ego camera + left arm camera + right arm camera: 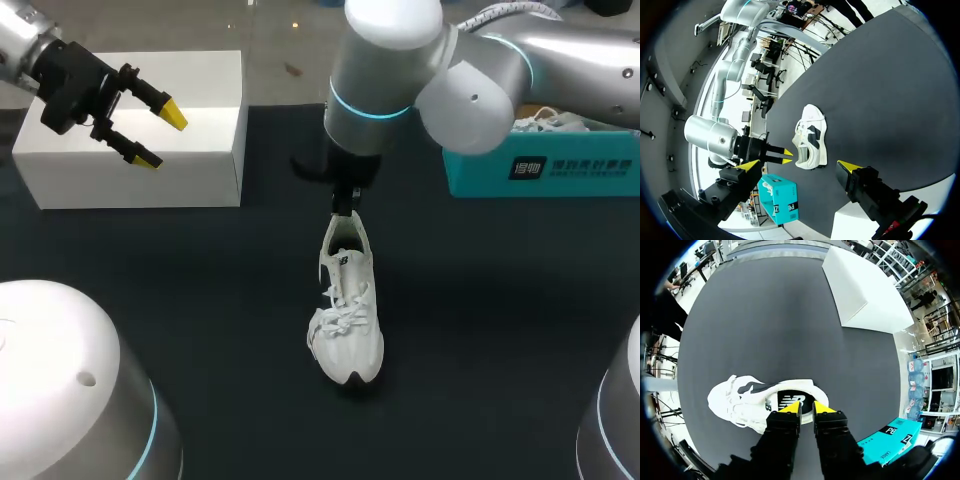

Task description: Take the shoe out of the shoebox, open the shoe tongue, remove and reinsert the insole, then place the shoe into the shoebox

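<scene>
The white sneaker point(348, 318) stood upright on its sole at the middle of the dark table point(200, 300), outside the box, with its toe towards the lower edge and its heel towards the top. It had white laces, a dark emblem on its side and a dark patch under the toe.

The teal shoebox point(545, 172) sat at the upper right, partly hidden by the right arm. Its side carried a dark label with white print, and a second white shoe point(548, 120) showed inside it.

The right gripper point(345, 205) hovered just above the sneaker's heel. It neither pinched the heel nor rested against it.

The left gripper point(162, 137) hung at the upper left over a plain white box point(140, 170). Its yellow tips were spread wide and held nothing.

Only the right wrist view looked down into the shoe's opening, where a dark insole point(790, 401) with a white printed mark lay just ahead of the gripper. Only the left wrist view showed the sneaker's side in full, with its large dark emblem and thick pale sole. There the sneaker stood well ahead of the gripper, and the teal box lay beyond the heel.
</scene>
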`<state>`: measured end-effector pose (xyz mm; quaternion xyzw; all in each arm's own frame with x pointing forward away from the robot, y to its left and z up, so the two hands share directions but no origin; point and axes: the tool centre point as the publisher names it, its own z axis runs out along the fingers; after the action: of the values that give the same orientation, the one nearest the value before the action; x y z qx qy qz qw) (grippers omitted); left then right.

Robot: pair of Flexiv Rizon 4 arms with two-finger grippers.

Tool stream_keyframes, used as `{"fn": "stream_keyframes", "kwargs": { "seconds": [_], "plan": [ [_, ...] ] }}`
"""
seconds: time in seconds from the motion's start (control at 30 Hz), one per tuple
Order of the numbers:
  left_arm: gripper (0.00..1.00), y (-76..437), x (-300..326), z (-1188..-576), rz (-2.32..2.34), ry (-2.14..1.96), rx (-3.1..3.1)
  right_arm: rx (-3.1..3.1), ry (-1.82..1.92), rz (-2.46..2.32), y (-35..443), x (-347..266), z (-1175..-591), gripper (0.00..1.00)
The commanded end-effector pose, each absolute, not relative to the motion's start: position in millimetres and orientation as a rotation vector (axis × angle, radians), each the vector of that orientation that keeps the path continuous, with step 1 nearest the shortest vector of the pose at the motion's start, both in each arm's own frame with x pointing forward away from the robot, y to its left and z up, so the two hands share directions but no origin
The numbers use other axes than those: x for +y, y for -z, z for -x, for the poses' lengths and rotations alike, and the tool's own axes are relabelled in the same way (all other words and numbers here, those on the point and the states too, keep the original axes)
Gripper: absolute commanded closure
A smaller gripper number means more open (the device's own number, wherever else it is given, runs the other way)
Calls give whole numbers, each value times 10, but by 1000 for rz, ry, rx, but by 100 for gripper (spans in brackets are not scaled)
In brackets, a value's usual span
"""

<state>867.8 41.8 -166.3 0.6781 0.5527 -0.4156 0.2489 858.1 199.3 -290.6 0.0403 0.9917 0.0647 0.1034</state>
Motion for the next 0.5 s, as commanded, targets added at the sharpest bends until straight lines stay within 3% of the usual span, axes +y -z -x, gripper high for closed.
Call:
{"fn": "stream_keyframes", "kwargs": {
  "seconds": [0.03, 0.5],
  "plan": [
    [0, 1656, 419, -8685, -1852, 1132, 1507, 2943, -161, -125, 3015, 2073, -8697, 70],
    [0, 1656, 419, -8685, -1852, 1132, 1507, 2967, -143, -155, 3124, 1914, -8826, 58]
  ]
}}
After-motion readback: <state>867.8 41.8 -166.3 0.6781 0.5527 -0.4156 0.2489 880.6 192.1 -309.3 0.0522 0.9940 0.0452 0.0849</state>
